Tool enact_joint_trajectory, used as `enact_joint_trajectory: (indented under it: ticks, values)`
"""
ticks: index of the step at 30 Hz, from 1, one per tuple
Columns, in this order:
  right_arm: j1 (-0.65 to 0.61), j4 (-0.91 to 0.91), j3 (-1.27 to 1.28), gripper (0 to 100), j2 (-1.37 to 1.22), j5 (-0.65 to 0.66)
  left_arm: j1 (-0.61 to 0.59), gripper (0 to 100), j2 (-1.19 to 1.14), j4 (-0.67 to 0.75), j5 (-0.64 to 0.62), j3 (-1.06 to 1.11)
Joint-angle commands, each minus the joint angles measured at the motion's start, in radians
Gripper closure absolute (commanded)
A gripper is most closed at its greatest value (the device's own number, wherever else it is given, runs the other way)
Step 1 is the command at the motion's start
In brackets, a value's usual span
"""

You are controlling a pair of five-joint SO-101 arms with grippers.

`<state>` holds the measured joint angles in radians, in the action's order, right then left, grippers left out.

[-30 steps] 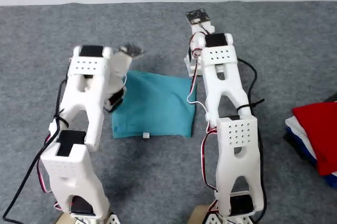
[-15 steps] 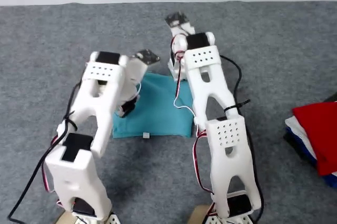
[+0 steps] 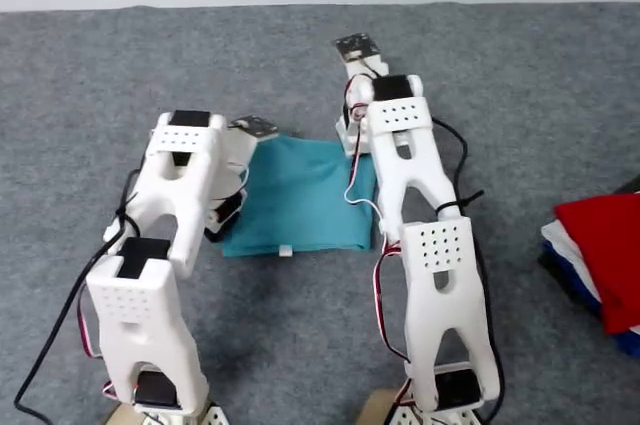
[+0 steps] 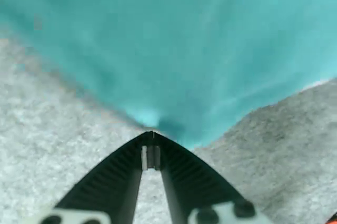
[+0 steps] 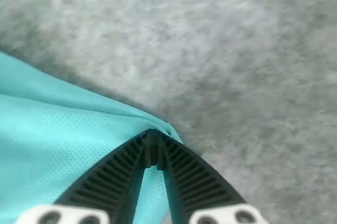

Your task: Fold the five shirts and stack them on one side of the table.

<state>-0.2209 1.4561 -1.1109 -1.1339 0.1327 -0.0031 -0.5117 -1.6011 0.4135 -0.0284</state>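
A folded teal shirt (image 3: pixel 300 200) lies flat on the grey table between the two arms. My left gripper (image 3: pixel 235 203) sits at the shirt's left edge. In the left wrist view its fingertips (image 4: pixel 152 140) meet on the hem of the teal shirt (image 4: pixel 189 50). My right gripper (image 3: pixel 353 137) is at the shirt's far right corner. In the right wrist view its shut fingertips (image 5: pixel 152 138) press on the corner of the teal shirt (image 5: pixel 58 145). A white tag (image 3: pixel 285 251) shows at the shirt's near edge.
A stack of folded shirts (image 3: pixel 600 255), red on top with white, blue and dark ones beneath, sits at the table's right edge. Grey table surface (image 3: pixel 540 95) stretches behind and to the right of the arms.
Both arms moved down a little onto the teal shirt. The shirt now lies slightly farther right and its near edge has drawn in a little.
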Motion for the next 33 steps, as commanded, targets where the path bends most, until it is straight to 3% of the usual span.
enact_joint_trajectory:
  ticks: [1, 8, 17, 20, 27, 33]
  values:
    - [0.051, -0.018, -0.060, 99.0, 0.005, 0.011, -0.014, 100, 0.009, -0.018, 0.005, -0.005]
    - [0.036, 0.070, -0.138, 99.0, 0.028, 0.011, -0.009, 100, 0.028, -0.118, 0.003, -0.133]
    - [-0.007, 0.323, -0.499, 99.0, 0.062, 0.011, 0.011, 100, 0.226, -0.146, -0.021, -0.285]
    - [-0.002, 0.337, -0.575, 99.0, 0.067, 0.011, 0.011, 100, 0.209, -0.078, -0.112, -0.283]
    - [0.039, 0.337, -0.511, 99.0, 0.188, 0.011, 0.026, 100, 0.117, 0.103, -0.195, -0.286]
    - [0.096, 0.338, -0.420, 99.0, 0.283, 0.006, 0.086, 100, 0.083, 0.137, -0.252, -0.354]
